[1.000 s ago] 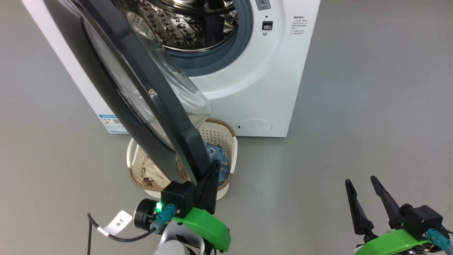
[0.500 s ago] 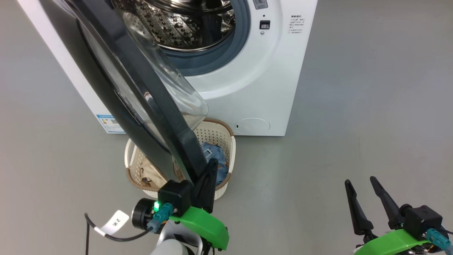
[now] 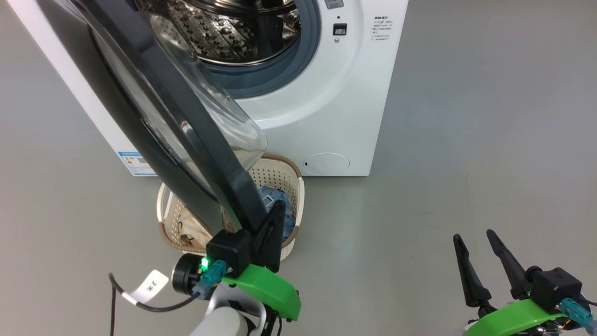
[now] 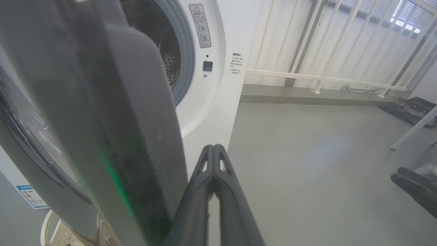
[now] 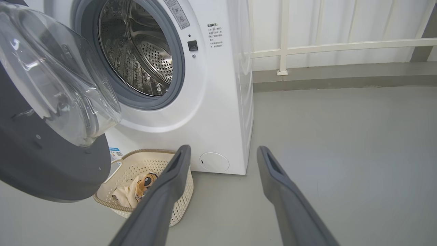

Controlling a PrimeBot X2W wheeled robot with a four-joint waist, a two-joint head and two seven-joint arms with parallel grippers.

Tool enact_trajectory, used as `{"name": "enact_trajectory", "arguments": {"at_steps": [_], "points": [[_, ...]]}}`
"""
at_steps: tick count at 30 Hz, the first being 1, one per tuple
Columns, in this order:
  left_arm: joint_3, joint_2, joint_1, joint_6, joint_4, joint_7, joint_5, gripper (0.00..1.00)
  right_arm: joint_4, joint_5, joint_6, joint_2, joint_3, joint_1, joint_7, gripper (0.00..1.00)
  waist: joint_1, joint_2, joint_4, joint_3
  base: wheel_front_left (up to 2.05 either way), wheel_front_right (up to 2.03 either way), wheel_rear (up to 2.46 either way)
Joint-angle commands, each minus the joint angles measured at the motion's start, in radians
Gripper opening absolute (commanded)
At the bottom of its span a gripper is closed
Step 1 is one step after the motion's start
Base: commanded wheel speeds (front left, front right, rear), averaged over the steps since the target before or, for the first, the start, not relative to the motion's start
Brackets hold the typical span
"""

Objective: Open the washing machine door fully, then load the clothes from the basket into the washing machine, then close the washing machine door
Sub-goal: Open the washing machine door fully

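Fingers of left tool pinched together, beside door rim

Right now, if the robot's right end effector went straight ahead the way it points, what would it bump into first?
Probably the washing machine, low at its front corner near the round flap. Bare floor lies before that. The basket sits just left of that line, but depth is hard to judge.

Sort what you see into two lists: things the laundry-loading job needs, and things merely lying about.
Job in hand: washing machine door; washing machine; basket; clothes inside it.
Lying about: white railing behind the machine; dark flat object on the floor near it.
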Motion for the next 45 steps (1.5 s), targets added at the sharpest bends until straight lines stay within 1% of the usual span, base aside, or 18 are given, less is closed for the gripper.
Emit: {"name": "enact_trajectory", "arguments": {"at_steps": [1,7,14,22,29,35,41,45], "points": [[0.032,0.015,-0.041,0.008,-0.019,-0.013,-0.009,0.00,-0.021,0.013,0.001,-0.010,0.026,-0.025,-0.012,1.00,0.0000,0.0000,-0.001,0.000,0.00,0.00,0.00],[0.044,0.023,-0.045,0.014,-0.005,-0.019,-0.014,0.00,-0.020,0.013,0.001,-0.007,0.023,-0.025,-0.012,1.00,0.0000,0.0000,0.002,-0.003,0.00,0.00,0.00],[0.061,0.039,-0.028,0.027,-0.006,-0.023,-0.022,0.00,-0.021,0.012,0.001,-0.006,0.018,-0.020,-0.012,1.00,0.0000,0.0000,0.022,-0.007,0.00,0.00,0.00],[0.063,0.059,-0.003,0.038,-0.031,-0.020,-0.025,0.00,-0.020,0.011,0.001,-0.006,0.018,-0.013,-0.012,1.00,0.0000,0.0000,0.052,-0.012,0.00,0.00,0.00],[0.054,0.070,0.014,0.048,-0.057,-0.010,-0.021,0.00,-0.022,0.010,0.001,-0.009,0.021,-0.013,-0.012,1.00,0.0000,0.0000,0.062,-0.009,0.00,0.00,0.00],[0.042,0.091,0.041,0.060,-0.105,0.003,-0.014,0.00,-0.026,0.012,0.001,-0.013,0.017,-0.010,-0.012,1.00,0.0000,0.0000,0.069,-0.002,0.00,0.00,0.00],[0.037,0.123,0.084,0.086,-0.176,0.026,-0.005,0.00,-0.030,0.011,0.001,-0.016,0.013,-0.009,-0.012,1.00,0.0000,0.0000,0.080,0.003,0.00,0.00,0.00],[0.036,0.148,0.126,0.112,-0.243,0.040,0.002,0.00,-0.031,0.011,0.001,-0.019,0.013,-0.008,-0.012,1.00,0.0000,0.0000,0.089,0.005,0.00,0.00,0.00]]}}
